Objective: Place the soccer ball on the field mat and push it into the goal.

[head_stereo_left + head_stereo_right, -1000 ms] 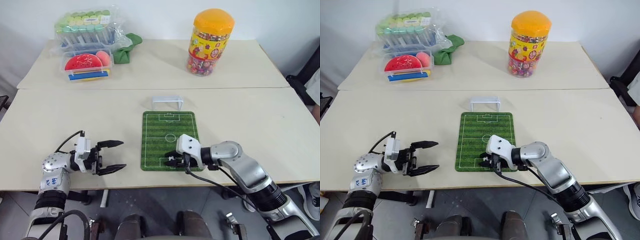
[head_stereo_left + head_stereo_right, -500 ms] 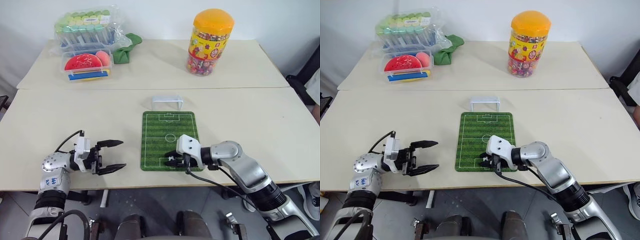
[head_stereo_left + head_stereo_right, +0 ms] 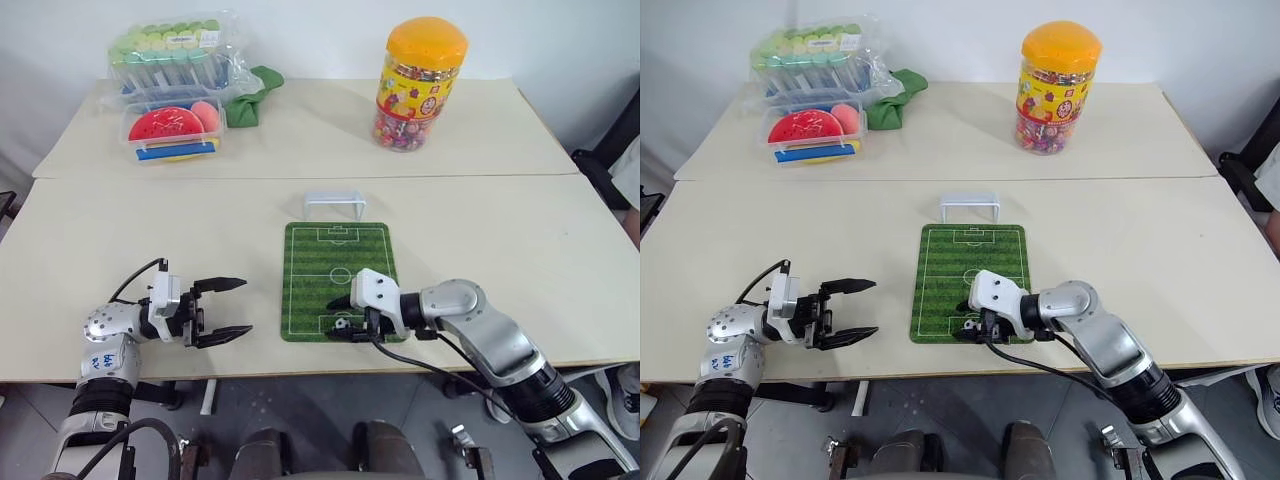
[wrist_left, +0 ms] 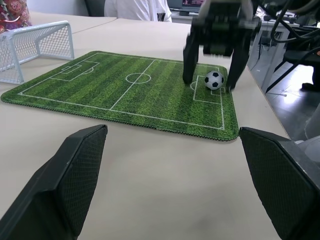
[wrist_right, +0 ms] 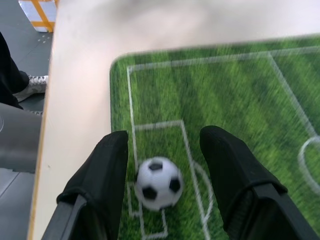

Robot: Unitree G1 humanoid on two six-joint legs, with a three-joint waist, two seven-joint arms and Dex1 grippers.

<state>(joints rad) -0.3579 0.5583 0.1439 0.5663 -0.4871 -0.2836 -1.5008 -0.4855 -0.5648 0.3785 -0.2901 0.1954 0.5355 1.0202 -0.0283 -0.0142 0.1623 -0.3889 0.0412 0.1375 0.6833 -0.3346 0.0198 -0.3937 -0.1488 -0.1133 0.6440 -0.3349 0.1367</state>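
The soccer ball (image 5: 159,183) is a tiny white ball with black patches. It rests on the green field mat (image 3: 335,262), in the marked box at the mat's near end. My right gripper (image 3: 339,320) is open, one black finger on each side of the ball (image 4: 214,80) and a small gap to each. The white goal (image 3: 334,205) stands just past the mat's far end. My left gripper (image 3: 243,306) is open and holds nothing. It hovers low over the table left of the mat, pointing toward it.
A candy jar (image 3: 422,85) with an orange lid stands at the back right. Plastic boxes of toys (image 3: 175,85) and a green cloth (image 3: 252,92) are at the back left. The mat's near end lies close to the table's front edge (image 3: 300,365).
My right gripper's fingers have spread apart and lifted slightly, and the ball now sits free on the mat between them. The left gripper has not moved.
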